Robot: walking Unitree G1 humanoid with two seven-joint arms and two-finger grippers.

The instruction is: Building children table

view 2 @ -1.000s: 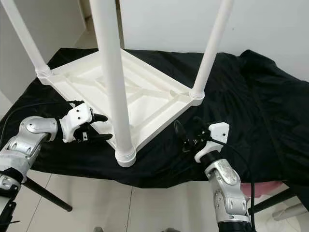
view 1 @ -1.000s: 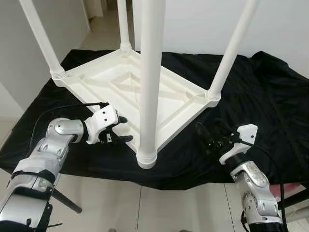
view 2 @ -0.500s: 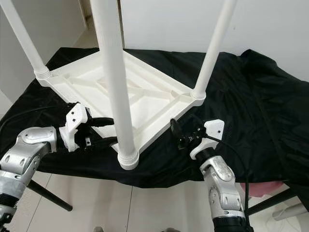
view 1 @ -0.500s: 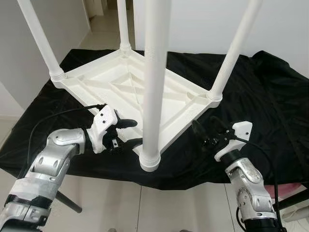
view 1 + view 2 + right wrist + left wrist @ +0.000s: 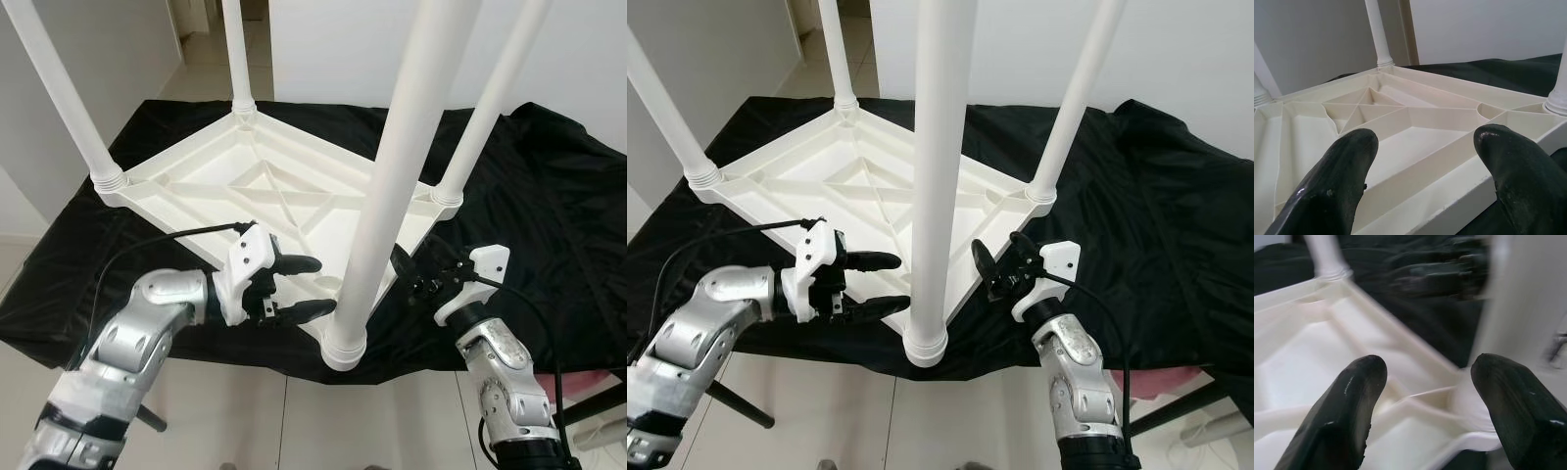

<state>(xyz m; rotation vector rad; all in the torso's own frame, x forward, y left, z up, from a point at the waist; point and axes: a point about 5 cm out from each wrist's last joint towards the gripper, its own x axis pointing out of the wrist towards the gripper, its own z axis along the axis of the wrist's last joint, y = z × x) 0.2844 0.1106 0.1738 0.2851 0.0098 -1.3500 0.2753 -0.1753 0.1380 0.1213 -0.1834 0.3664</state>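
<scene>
Four white legs stand upward from the children's table (image 5: 265,186), which we find lying upside down on a black cloth (image 5: 549,196) draped over a raised surface; the ribbed underside of the top faces up.

On the left, we observe the left gripper (image 5: 299,288) reaching in at the near edge of the tabletop, just beside the nearest leg (image 5: 392,196). Its jaws are spread wide. One finger (image 5: 297,264) lies over the ribbed underside, the other (image 5: 306,311) sits above the table's outer rim. We cannot confirm from these views that either finger presses on the plastic. The left wrist view, partly blurred, shows the two fingertips (image 5: 1347,401) well apart with the rim and the leg's collar between them.

In the centre, the nearest leg is seated in its corner socket (image 5: 345,345) at the front corner of the top.

On the right, we note the right gripper (image 5: 997,262) held close to the right-hand rim of the table, its jaws likewise parted and grasping nothing. The right wrist view shows its fingertips (image 5: 1337,176) apart, looking across the rim and the ribbed underside.
</scene>
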